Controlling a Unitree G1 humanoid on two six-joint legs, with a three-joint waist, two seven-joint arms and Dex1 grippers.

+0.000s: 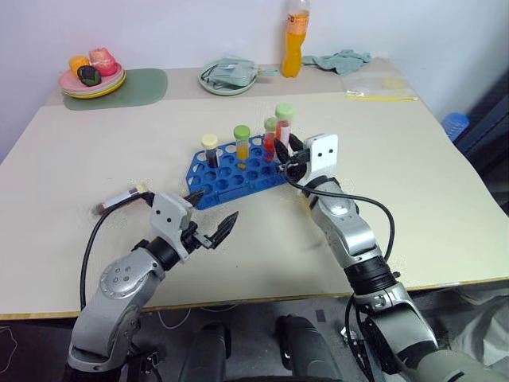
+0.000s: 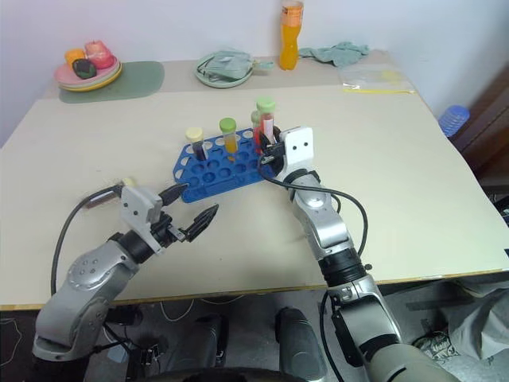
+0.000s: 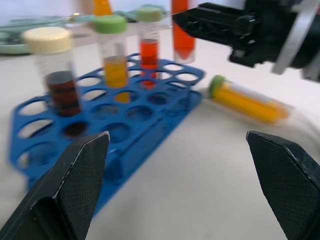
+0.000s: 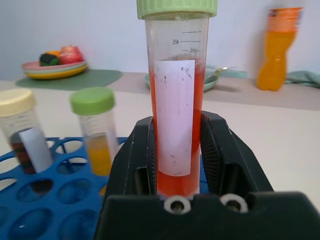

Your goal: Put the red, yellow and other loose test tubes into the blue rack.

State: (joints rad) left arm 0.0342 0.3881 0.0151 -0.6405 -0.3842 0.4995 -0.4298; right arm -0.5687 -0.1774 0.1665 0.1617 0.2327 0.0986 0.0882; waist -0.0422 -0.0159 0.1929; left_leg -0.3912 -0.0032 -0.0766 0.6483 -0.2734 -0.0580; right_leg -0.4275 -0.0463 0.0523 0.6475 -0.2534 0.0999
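Nearest, the left gripper [image 1: 213, 228] hovers wide open and empty just before the blue rack [image 1: 231, 171]. Right of it, the right gripper [image 1: 291, 153] clamps a red tube [image 4: 175, 100] upright (green-capped) at the rack's right end; next, lower it into a free hole. A yellow tube [image 3: 247, 98] lies loose beside the rack.

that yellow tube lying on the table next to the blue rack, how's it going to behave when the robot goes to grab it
The yellow tube lies on its side beside the blue rack, so a nudge will probably roll it. Its clear plastic wall looks smooth, likely slippery between fingers. It seems mostly full, so perhaps slightly heavy for its size.
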